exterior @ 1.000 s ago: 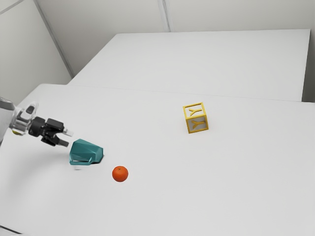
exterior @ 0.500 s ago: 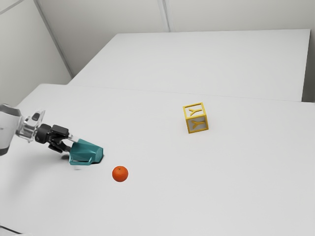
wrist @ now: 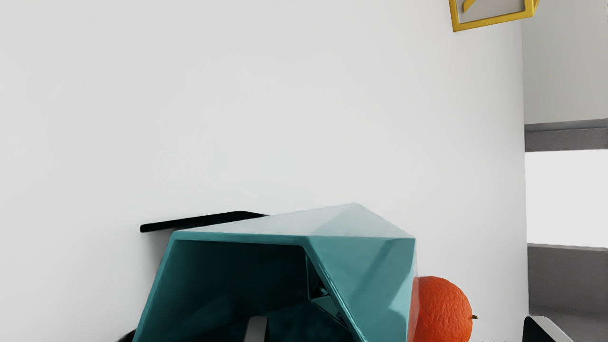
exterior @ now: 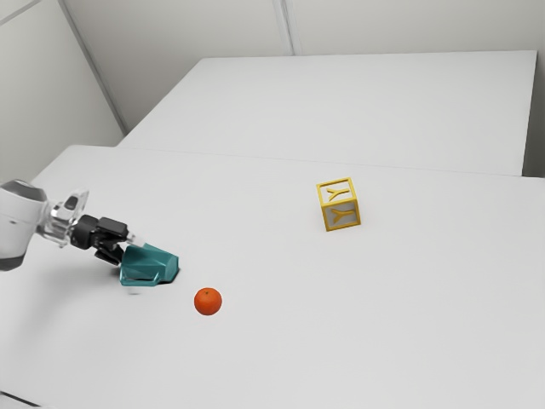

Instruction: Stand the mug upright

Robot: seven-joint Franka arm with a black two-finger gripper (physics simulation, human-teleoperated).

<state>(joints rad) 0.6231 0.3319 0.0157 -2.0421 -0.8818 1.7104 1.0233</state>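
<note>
Mug (wrist: 370, 275) lies on its side, mouth partly outside the wrist view.

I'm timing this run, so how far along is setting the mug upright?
The approach looks done: the claw is at the mug, one finger inside its mouth. Not yet done, it seems, is the grasp: the fingers stand apart, not clamped. Gripping and righting remain, as the mug lies on its side.
</note>
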